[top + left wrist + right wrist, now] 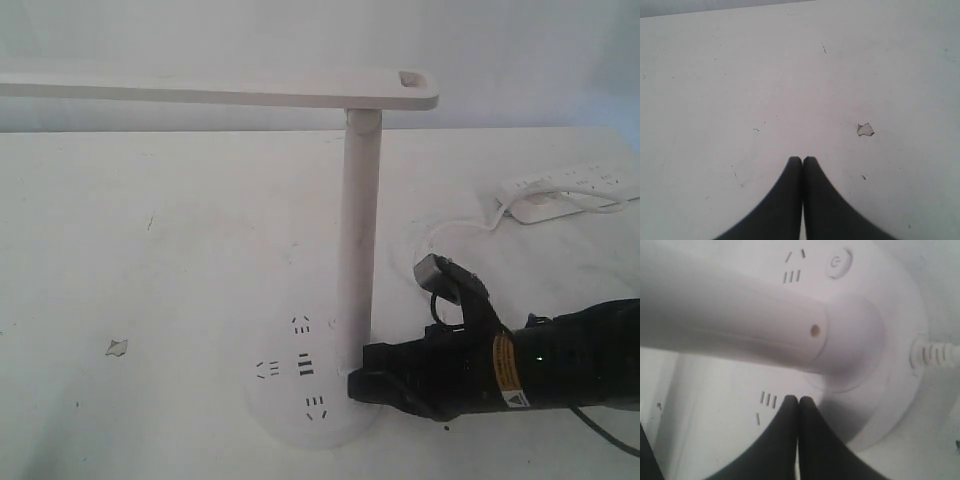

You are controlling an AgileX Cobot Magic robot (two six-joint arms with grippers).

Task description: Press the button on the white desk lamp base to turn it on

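We see a white plastic desk lamp (360, 200) standing on a white table (150, 250). It has a thin straight pole and a long flat arm on top. At the bottom is a thick round white plastic lamp base (285, 415) with little dark plug slots in its top.

Our black right tool (352, 385) reaches in from the right side of the exterior view. Its two fingers are pressed together with no gap, and they hold nothing. The tips sit low at the foot of the pole, right by one group of slots. We cannot tell if they touch the base.

The tiny round white button (838, 263) is on top of the base. It is on the other side of the pole from the tool tips, beside another group of slots. The tool is not on it.

A white cord (935, 354) goes into the side of the base. A long white power strip (570, 190) lies farther back on the right of the table.

Our black left tool (802, 160) is over a bare part of the table. Its fingers are together too, and they hold nothing. A small chipped spot (865, 130) in the table is near it.
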